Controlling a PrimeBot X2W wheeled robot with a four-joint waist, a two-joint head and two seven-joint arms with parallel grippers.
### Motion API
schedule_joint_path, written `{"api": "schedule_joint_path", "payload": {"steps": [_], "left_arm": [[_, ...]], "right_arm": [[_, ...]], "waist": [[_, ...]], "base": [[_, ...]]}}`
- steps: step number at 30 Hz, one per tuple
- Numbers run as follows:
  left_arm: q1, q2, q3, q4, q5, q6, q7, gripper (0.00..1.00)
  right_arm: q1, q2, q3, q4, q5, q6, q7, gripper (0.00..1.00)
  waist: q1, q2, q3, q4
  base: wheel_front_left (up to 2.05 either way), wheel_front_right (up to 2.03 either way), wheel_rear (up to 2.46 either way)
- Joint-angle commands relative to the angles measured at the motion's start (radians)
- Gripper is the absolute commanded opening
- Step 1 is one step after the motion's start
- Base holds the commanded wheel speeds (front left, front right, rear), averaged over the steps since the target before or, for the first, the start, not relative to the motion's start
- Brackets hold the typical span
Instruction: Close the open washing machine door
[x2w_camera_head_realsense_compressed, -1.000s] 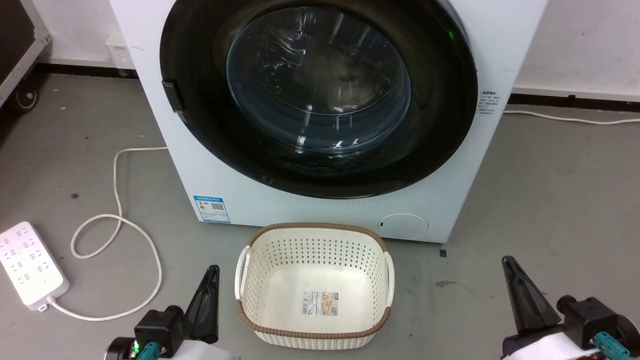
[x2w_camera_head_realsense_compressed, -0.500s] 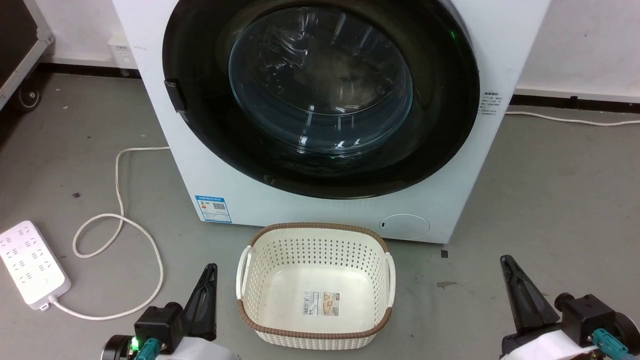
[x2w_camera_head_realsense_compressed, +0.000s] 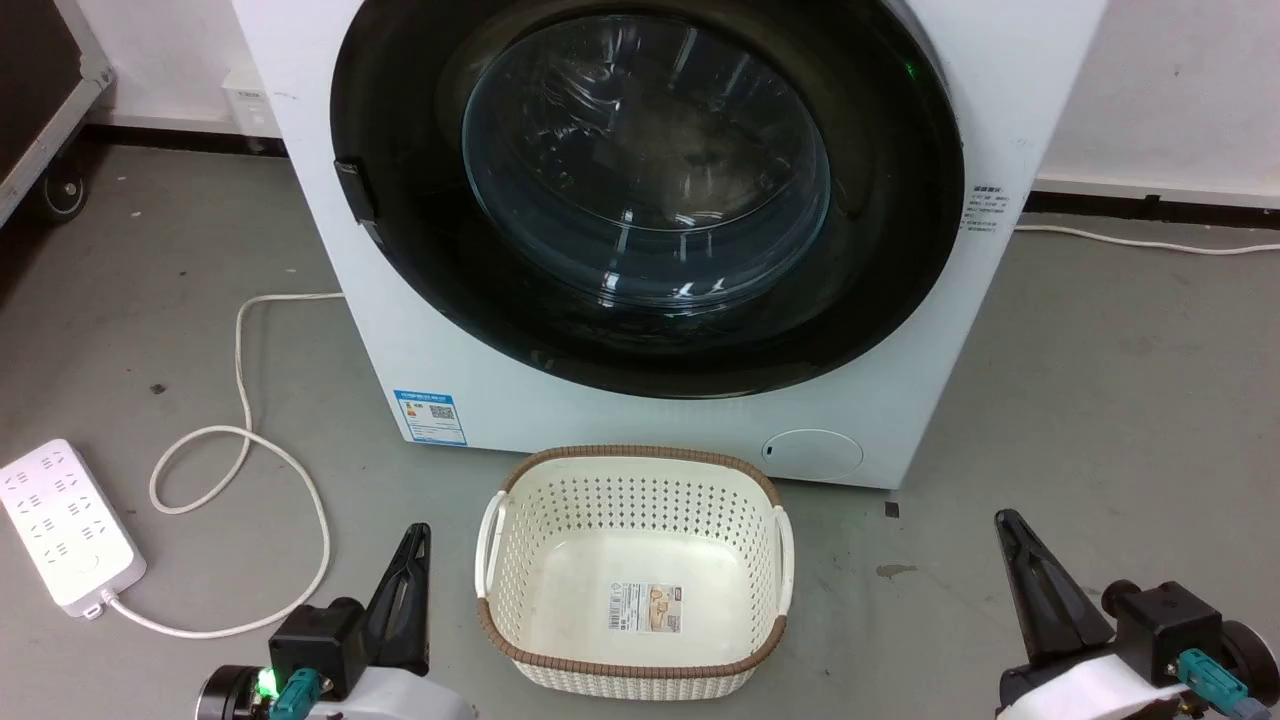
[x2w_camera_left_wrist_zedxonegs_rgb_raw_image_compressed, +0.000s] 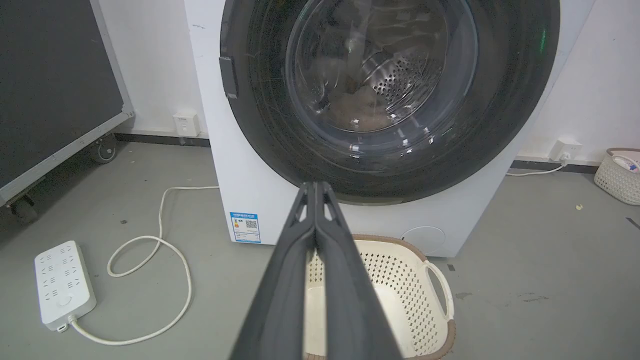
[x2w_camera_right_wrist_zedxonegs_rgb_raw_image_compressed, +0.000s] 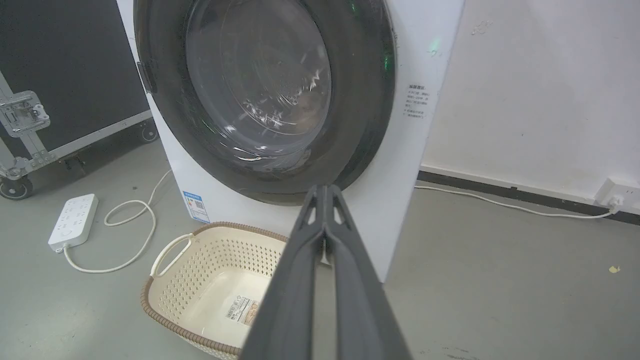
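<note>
My left gripper (x2w_camera_head_realsense_compressed: 419, 535) and right gripper (x2w_camera_head_realsense_compressed: 1003, 520), fingers pressed together and empty, stand either side of the cream basket (x2w_camera_head_realsense_compressed: 640, 456). Behind the basket, the washing machine door (x2w_camera_head_realsense_compressed: 645, 160) lies flat against the white washing machine (x2w_camera_head_realsense_compressed: 600, 420).

Even, bright light; glass glare — wrist-view distortion.

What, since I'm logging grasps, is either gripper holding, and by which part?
Nothing: left gripper and right gripper are shut empty, clear of the washing machine door.
</note>
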Motion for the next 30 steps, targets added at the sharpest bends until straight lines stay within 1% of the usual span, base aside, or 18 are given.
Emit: {"api": "schedule_joint_path", "payload": {"steps": [1, 30], "left_arm": [[-0.007, 0.0, 0.004, -0.007, 0.009, 0.007, 0.007, 0.0], [-0.011, -0.001, 0.02, -0.044, 0.045, 0.024, 0.068, 0.0]], "right_arm": [[-0.007, 0.005, 0.002, -0.009, -0.005, 0.0, 0.004, 0.0], [-0.012, 0.011, 0.009, -0.037, -0.016, 0.0, 0.066, 0.0]], "waist": [[0.0, 0.0, 0.0, 0.0], [0.0, 0.0, -0.002, 0.01]], "base": [[0.0, 0.0, 0.0], [0.0, 0.0, 0.0]]}}
